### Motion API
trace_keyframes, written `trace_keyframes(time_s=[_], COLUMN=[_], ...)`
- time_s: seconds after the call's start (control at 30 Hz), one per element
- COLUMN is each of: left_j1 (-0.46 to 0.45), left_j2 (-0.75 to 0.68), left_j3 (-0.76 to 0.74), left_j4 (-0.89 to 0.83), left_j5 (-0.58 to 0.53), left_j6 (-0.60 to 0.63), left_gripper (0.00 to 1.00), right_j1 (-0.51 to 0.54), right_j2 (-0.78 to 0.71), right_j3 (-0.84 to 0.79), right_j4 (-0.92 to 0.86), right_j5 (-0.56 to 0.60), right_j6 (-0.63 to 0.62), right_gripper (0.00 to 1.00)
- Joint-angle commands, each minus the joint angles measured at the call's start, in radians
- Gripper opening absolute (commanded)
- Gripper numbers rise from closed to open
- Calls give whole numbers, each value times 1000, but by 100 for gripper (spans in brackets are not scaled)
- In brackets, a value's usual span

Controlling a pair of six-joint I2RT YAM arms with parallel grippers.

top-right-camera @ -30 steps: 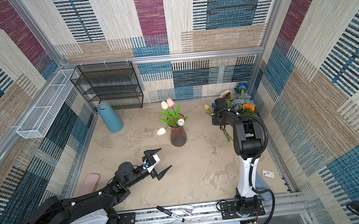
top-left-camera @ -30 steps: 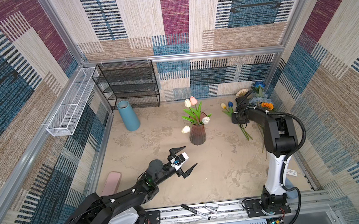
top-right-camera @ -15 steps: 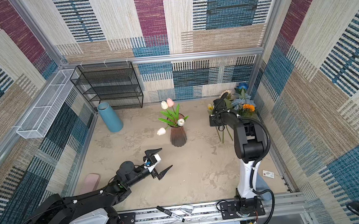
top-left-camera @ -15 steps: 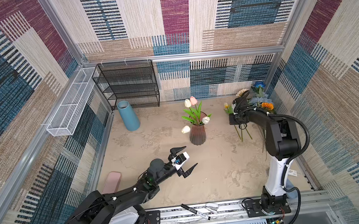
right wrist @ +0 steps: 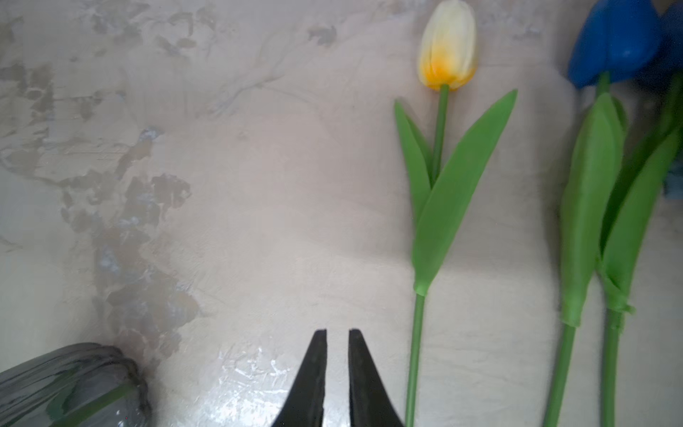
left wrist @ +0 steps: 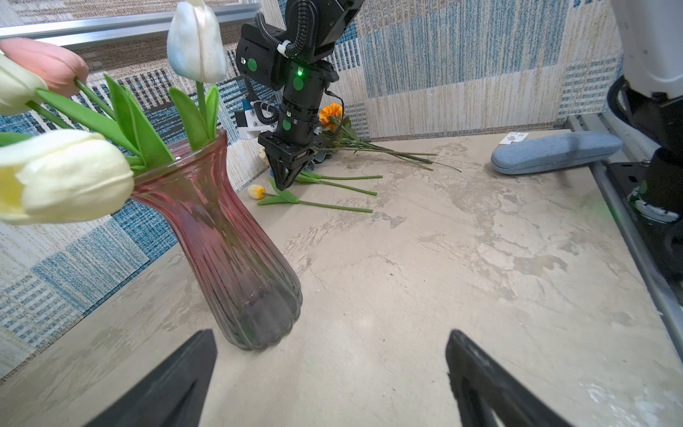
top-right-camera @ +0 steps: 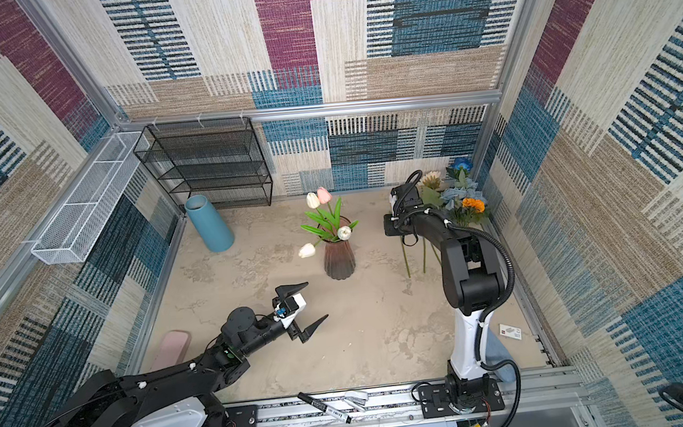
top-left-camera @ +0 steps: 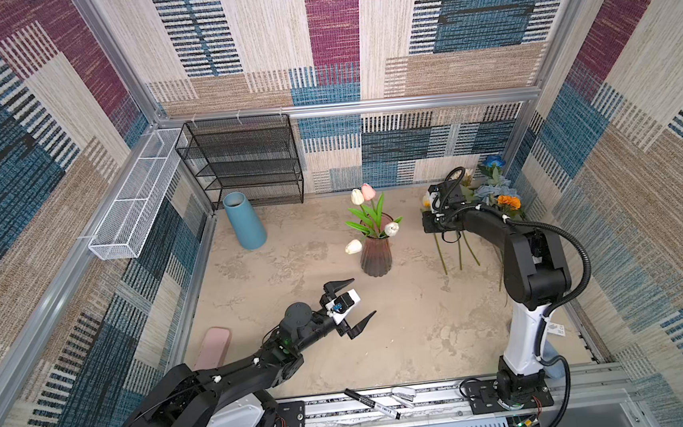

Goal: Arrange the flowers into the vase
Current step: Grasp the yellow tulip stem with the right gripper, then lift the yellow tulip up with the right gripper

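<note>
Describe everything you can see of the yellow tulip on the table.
The yellow tulip is an artificial-looking stem: cream bloom shading to yellow at its base, thin green stalk, two long plastic-looking leaves. It lies flat on the beige table, separate from the blue tulip beside it. The right pincer, nearly closed and empty, hangs next to its stalk without touching it.

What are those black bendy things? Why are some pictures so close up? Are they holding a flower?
They are two robot arms ending in pincers. Two pictures look down from above on the table. The others come from cameras on each arm's wrist, so they look close. A reddish glass vase stands in the middle with tulips in it. A yellow tulip and a blue tulip lie on the table close to the right gripper, which is almost closed. The left gripper is wide open. Neither holds anything.
</note>
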Motion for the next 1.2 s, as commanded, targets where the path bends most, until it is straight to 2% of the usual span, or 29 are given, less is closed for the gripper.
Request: trace_keyframes(time_s=[0.0, 0.03, 0.17, 0.57, 0.6, 0.67, 0.77, 0.87, 1.0, 1.17], left_j1=[1, 1, 1, 0, 0, 0, 1, 0, -1, -1], left_j2=[-11, -11, -3, -1, -3, -4, 6, 15, -4, -58], left_j3=[2, 4, 7, 8, 7, 7, 7, 4, 6, 0], left_j4=[14, 12, 12, 14, 15, 14, 23, 48, 20, -9], left_j5=[-3, -1, 8, 11, 15, 16, 8, 18, 14, 7], left_j6=[5, 4, 1, -3, -6, -9, -7, -15, -6, -5], left_gripper=[100, 100, 100, 100, 100, 100, 100, 100, 100, 100], right_j1=[2, 2, -3, -13, -13, -14, -14, -14, -14, -14], right_j2=[-1, 8, 42, 174, 182, 193, 207, 207, 154, 3], right_j3=[1, 6, 5, 61, 67, 70, 88, 110, 79, -46], right_j4=[6, -5, -28, -65, -70, -75, -85, -92, -35, 116], right_j5=[118, 140, 201, 148, 153, 161, 146, 126, 62, -91], right_j6=[42, 42, 32, 20, 20, 19, 12, 3, 6, 46], right_gripper=[29, 34, 40, 41, 39, 29, 8, 1, 0, 0])
